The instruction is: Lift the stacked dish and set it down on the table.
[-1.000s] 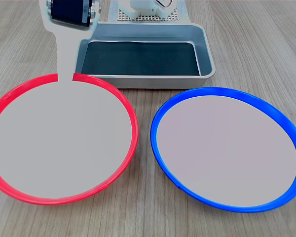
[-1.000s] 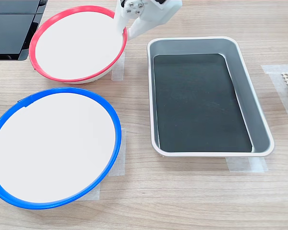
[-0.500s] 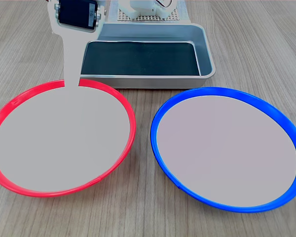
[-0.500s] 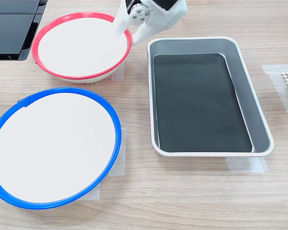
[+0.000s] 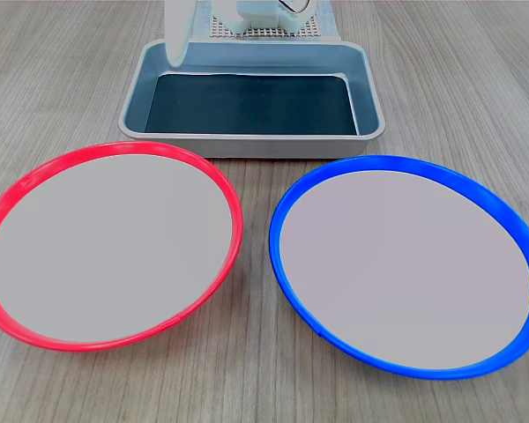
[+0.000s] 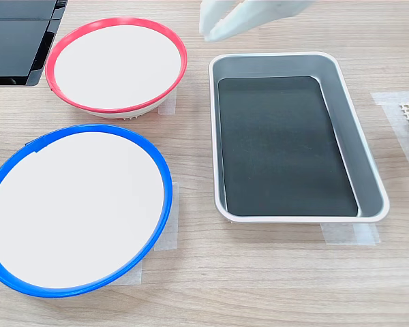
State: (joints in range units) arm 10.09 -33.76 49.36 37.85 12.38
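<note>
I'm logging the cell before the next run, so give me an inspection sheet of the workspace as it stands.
Surface: table, wood grain, pale tape strips.
Job's things: stacked dish with the red rim rests on the table, nothing gripping it.
Clutter: blue-rimmed dish apart from the red one; grey tray, only its dark bottom inside.
Grippers: gripper blurred, clear of the dish, near the tray's far end; jaw state unclear.
Cables: nothing seen.
Surroundings: dark panel at the second exterior view's upper left.

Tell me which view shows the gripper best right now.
The second exterior view: both fingers of the gripper show, blurred, above the grey tray's far end and apart from the red-rimmed dish. The first exterior view shows only one pale finger at its top edge.
</note>
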